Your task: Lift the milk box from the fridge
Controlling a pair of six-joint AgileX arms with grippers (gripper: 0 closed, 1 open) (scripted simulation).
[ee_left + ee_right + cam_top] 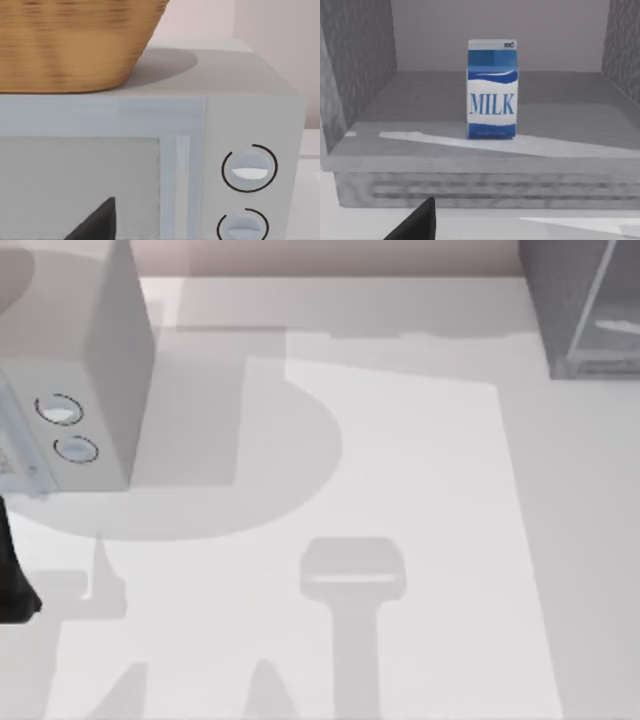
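Note:
The milk box (492, 89), a blue-and-white carton marked MILK, stands upright on the floor of the fridge (410, 115), between its dark grey side walls. A black part of my right gripper (417, 225) sits low in the right wrist view, in front of the fridge's open front and well short of the carton. From above, the fridge (575, 310) stands at the table's far right corner, with a pale glassy panel. My left arm (12, 580) is at the left edge. A black part of my left gripper (97, 225) faces the microwave's door.
A light grey microwave (95, 370) with two round dials (248, 170) stands at the table's far left, with a wicker basket (65, 45) on top. The white table (400, 500) stretches between microwave and fridge. A pale wall closes the back.

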